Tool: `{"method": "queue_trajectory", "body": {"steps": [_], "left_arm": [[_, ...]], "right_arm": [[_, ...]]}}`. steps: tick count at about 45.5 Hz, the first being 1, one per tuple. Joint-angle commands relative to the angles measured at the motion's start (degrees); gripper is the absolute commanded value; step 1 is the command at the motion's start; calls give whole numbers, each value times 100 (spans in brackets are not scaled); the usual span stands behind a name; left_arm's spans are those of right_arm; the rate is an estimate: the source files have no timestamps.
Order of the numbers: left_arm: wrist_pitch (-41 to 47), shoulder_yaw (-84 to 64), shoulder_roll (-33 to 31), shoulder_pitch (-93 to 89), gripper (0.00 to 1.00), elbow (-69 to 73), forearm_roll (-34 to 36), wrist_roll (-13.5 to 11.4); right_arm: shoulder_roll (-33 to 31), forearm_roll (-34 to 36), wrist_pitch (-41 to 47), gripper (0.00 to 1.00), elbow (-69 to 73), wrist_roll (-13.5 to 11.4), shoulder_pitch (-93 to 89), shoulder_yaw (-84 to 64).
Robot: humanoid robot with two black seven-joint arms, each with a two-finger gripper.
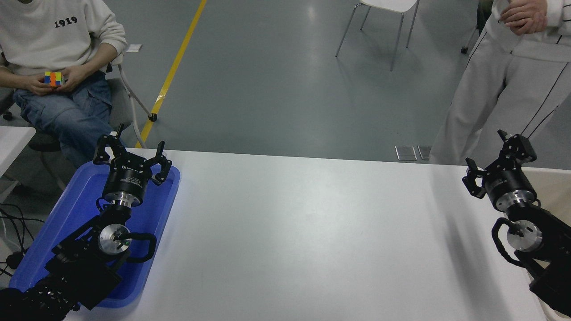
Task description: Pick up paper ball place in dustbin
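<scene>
"1919" in black numerals across the chest of the seated person's cream sweatshirt [58,31], top left. There's white lettering on the left gripper [132,154] body, too small to read.

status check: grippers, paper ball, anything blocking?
Left gripper open, parked over blue tray. Right gripper open, empty, at table's right edge by the dustbin. Paper ball not in view. White table shows nothing in the way.

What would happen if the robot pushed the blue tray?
Probably it would slide, not roll: the blue tray lies flat on the smooth white table. It looks like shallow, thin plastic, so likely light, maybe bendy.
</scene>
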Motion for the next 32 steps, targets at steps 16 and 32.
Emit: {"method": "queue_trajectory", "body": {"steps": [16,32], "left_arm": [[-1,-2,4,0,100,0,0,0],[-1,-2,4,0,100,0,0,0]], "right_arm": [[413,225,53,100,301,636,75,-8],[325,164,70,100,283,644,-91,-421]]}}
